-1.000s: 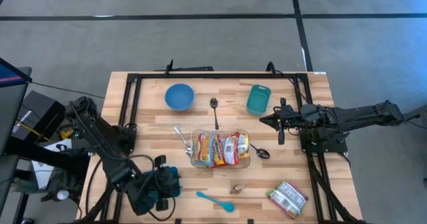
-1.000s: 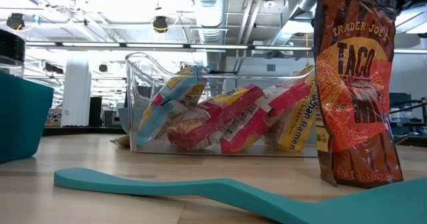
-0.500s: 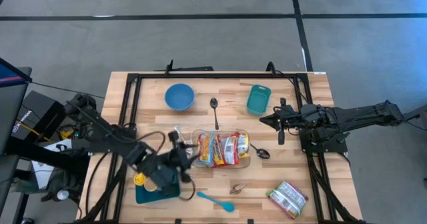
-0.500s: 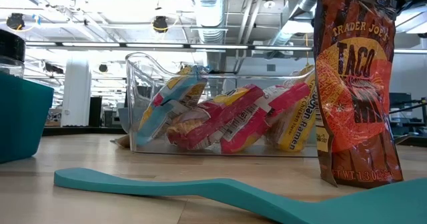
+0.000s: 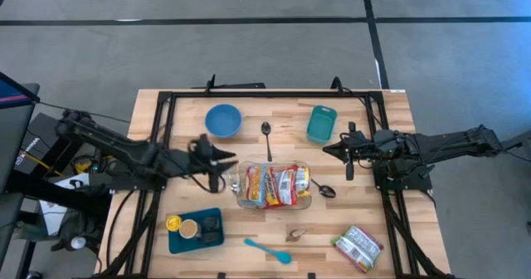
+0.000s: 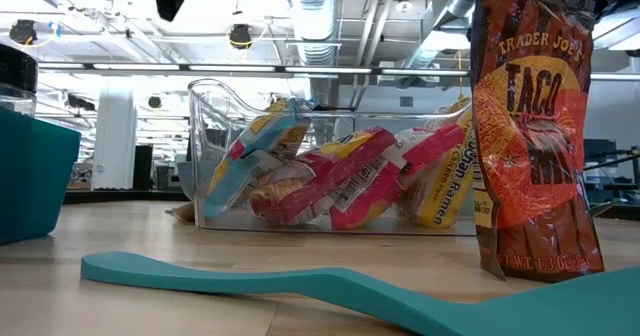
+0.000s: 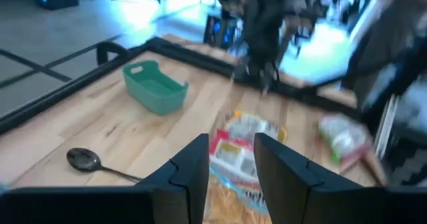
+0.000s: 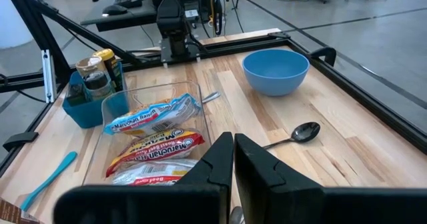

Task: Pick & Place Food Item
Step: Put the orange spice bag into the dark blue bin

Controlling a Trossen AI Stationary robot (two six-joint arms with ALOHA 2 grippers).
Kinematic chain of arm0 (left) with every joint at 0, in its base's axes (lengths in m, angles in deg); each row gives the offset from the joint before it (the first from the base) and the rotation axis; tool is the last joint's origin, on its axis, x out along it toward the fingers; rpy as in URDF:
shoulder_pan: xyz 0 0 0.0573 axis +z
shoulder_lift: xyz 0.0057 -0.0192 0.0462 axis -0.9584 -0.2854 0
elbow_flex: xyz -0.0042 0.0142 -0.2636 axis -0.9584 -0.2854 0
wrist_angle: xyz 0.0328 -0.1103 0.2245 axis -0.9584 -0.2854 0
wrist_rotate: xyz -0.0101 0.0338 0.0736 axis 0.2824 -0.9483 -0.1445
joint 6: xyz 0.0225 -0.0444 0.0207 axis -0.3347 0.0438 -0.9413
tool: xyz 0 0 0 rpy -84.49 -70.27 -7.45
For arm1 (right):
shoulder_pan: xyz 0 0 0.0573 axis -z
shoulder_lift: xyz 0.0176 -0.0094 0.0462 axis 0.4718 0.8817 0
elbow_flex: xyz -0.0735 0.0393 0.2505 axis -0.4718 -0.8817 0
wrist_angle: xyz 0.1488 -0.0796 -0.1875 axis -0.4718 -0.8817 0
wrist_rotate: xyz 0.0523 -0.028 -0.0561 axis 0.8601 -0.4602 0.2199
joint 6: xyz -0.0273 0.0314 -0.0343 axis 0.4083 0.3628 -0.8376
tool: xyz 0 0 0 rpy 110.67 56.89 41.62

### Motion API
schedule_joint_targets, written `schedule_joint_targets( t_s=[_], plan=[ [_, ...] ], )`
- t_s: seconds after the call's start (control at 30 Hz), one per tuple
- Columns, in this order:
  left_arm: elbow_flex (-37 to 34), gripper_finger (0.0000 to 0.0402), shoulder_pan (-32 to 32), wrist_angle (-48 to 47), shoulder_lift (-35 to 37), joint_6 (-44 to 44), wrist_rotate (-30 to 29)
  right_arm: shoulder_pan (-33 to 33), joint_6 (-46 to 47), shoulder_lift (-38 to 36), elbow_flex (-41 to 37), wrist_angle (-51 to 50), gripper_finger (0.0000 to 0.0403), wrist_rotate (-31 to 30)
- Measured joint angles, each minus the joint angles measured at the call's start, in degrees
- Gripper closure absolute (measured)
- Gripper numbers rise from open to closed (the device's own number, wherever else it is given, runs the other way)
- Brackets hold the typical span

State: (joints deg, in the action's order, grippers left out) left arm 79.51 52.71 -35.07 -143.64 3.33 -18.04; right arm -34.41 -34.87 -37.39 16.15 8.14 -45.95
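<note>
A clear container (image 5: 246, 198) holds several ramen packs (image 5: 274, 185) at the table's middle; the packs also show in the low view (image 6: 340, 181). An orange taco bag (image 5: 358, 247) sits at the near right. My left gripper (image 5: 226, 158) hangs above the table just left of the container, pointing at it. Its fingers stand apart in the left wrist view (image 7: 230, 163) with nothing between them. My right gripper (image 5: 325, 150) waits shut (image 8: 233, 154) at the right, above the table.
A teal tray (image 5: 174, 239) with jars sits near left. A blue bowl (image 5: 222, 119) and a teal tub (image 5: 321, 123) stand at the far side. Spoons (image 5: 266, 131) (image 5: 323, 189) flank the container. A teal spatula (image 5: 268, 250) lies near the front edge.
My left gripper has swung from above the teal tray at the near left toward the far edge and the right, ending beside the container's left end. It now shows at the top of the low view. The jars stay in the tray.
</note>
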Motion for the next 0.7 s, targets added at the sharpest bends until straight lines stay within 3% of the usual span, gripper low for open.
schedule_joint_targets(
  t_s=[0.13,0.27,0.7],
  plan=[
    [-2.24,0.0295,2.25,0.11,5.76,2.68,0.01,0.00,0.00,0.01,0.00,-0.03,0.0393,0.01],
    [-2.55,0.0302,3.51,0.30,7.22,1.86,0.50,-0.04,0.00,0.02,0.00,-0.03,0.0393,0.01],
    [-2.57,0.0309,3.39,2.29,4.81,-14.20,9.70,-0.04,0.00,0.01,0.00,0.06,0.0393,0.00]
  ],
)
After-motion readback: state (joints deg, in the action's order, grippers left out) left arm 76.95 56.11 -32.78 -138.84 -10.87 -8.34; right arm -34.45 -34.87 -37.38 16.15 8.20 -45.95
